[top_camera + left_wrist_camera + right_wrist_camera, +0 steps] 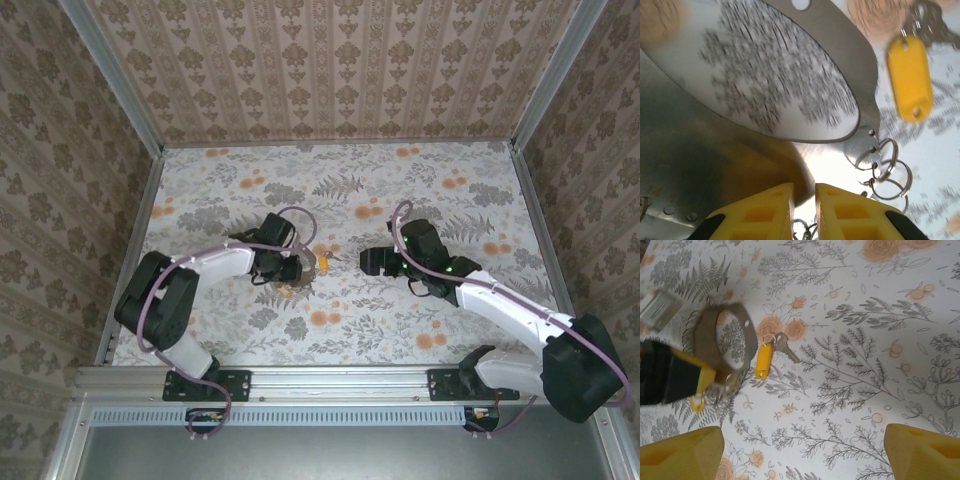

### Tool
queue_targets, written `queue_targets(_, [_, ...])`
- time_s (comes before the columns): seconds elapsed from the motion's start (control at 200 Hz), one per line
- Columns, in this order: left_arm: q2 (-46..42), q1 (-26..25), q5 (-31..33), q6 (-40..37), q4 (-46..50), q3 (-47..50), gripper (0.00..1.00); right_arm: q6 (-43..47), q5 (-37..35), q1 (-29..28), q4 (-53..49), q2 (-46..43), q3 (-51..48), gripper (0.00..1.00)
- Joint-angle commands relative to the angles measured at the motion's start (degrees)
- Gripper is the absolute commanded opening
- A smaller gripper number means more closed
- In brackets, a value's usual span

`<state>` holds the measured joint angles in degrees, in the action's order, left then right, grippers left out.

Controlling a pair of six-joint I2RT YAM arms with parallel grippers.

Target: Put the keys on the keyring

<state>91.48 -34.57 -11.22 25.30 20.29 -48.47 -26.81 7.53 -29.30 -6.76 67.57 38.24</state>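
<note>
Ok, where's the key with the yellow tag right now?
The key lies flat near the middle of the floral table, just right of the keyring at the left end effector; the right wrist view shows it left of centre.

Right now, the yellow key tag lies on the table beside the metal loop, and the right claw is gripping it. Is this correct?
Not quite. The right claw grips nothing: the right wrist view shows it wide open above the table, with nothing between its fingers. The yellow key tag does lie on the table beside the metal loop, away from that claw.
</note>
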Motion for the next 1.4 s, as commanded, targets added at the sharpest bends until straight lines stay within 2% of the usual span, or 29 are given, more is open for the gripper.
queue_targets(0.0, [-3.86, -2.83, -1.12, 5.7, 1.81, 1.97, 0.2, 1.93, 4.09, 2.05, 2.19, 0.71, -1.1, 0.85])
queue_targets(0.09, [-5.44, -4.66, -2.68, 8.02, 1.36, 2.76, 0.25, 2.68, 5.23, 3.95, 2.14, 0.74, -1.24, 0.85])
queue_targets(0.23, [-8.62, -5.51, -8.39, 9.75, -1.01, 2.71, 0.31, 3.42, 6.19, 6.29, 1.54, -0.78, -1.73, 0.86])
queue_targets(0.32, [-9.97, -6.33, -2.93, 3.46, 7.37, -2.2, 0.39, 3.72, 6.02, 6.53, 1.16, -1.97, -2.51, 0.87])
queue_targets(0.455, [-7.09, -7.75, 1.67, -6.4, 13.84, -7.92, 0.4, 2.33, 5.92, 6.51, 2.49, -3.27, -5.88, 0.93])
queue_targets(0.52, [-4.83, -9.46, 4.56, -10.57, 16.09, -9.8, 0.39, 1.34, 6.01, 6.48, 2.55, -4.2, -7.53, 0.95])
queue_targets(0.575, [-2.93, -10.77, 5.25, -13.19, 16.28, -9.96, 0.29, 0.6, 5.88, 6.52, 2.43, -5.48, -9.0, 0.97])
queue_targets(0.625, [-1.5, -11.7, 5.7, -14.92, 15.73, -9.82, 0.26, -0.07, 5.51, 6.47, 2.19, -6.95, -10.3, 0.97])
queue_targets(0.795, [2.99, -13.64, 9.24, -18.53, 15.17, -11.85, 0.31, 0.03, 4.46, 6.97, 0.69, -9.08, -11.46, 0.98])
queue_targets(1.12, [7.87, -16.83, 15.09, -21.03, 17.26, -14.44, 0.33, 0.69, 4.25, 7.49, 1.07, -8.68, -10.75, 0.98])
queue_targets(1.22, [8.99, -16.93, 15.27, -21.5, 16.92, -14.97, 0.29, 0.61, 4.49, 7.75, 1.28, -8.24, -10.68, 0.98])
queue_targets(1.395, [9.89, -18.43, 19.68, -22.21, 18.72, -15.79, 0.24, 1.12, 4.12, 8.1, 0.98, -8.85, -10.38, 0.98])
